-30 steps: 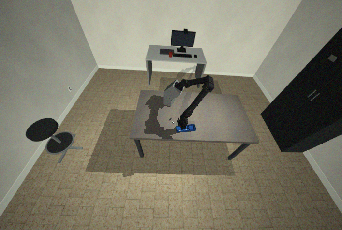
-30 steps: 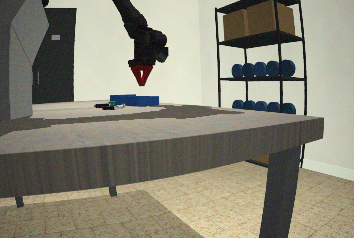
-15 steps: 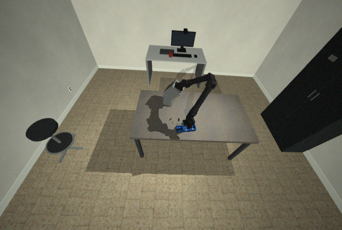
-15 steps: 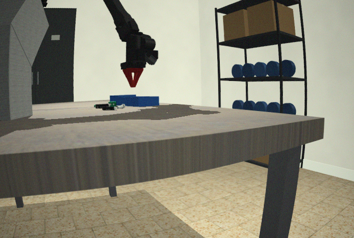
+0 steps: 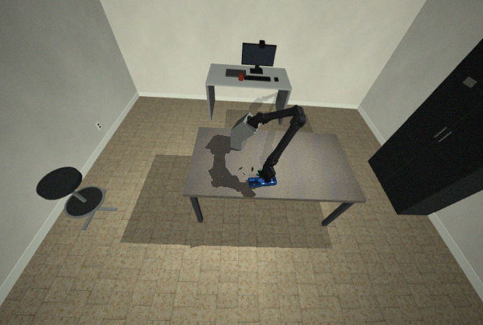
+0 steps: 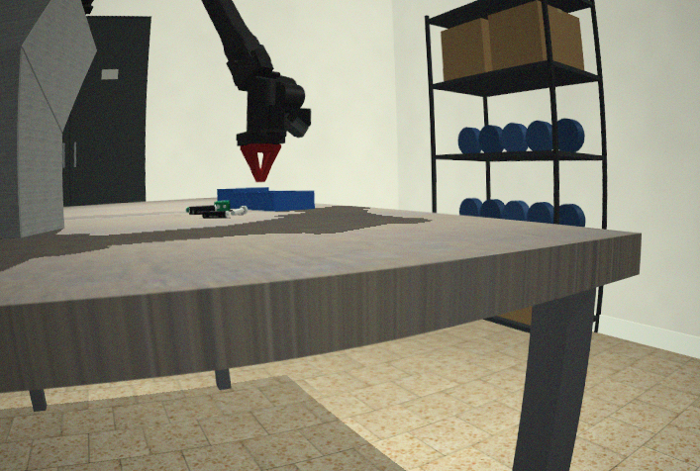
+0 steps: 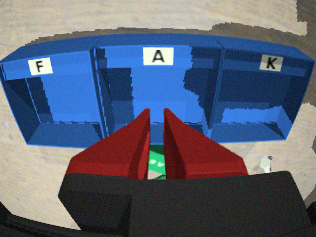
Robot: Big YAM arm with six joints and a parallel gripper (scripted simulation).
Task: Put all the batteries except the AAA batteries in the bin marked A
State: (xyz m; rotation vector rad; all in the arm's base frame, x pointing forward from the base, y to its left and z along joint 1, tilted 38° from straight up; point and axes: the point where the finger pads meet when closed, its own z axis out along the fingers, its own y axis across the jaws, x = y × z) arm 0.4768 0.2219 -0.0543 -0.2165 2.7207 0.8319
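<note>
Standing under everything is the grey wooden table (image 6: 328,266), my own dark shadow smeared across it. Beyond its right corner a black shelf rack (image 6: 432,111) carries brown boxes and blue cylinders, none with writing I can read.

Next in size is my gripper (image 6: 259,176), hanging above the blue bin (image 7: 60,134) without touching it. My red fingers point straight down and are drawn nearly together, a thin gap left between them, and I hold nothing in it.

From my wrist view the bin runs long from left to right, split into three open compartments. White tags on the far wall read F (image 7: 40,66), A (image 7: 158,57) and K (image 7: 271,64), in that order from left to right. My fingertips sit over the near edge of the middle compartment, the one marked A. All three compartments look bare inside as far as I can see.

Smallest are the batteries (image 6: 208,210), lying flat on the table just left of the bin in the exterior view, black cylinders with their long axes roughly along the table's width. Beside them lies a green piece (image 6: 221,206) and a small pale one (image 6: 240,210). Any print on them is too small to read, so I cannot tell their sizes. A green patch with white dots (image 7: 157,162) shows between my fingers.
</note>
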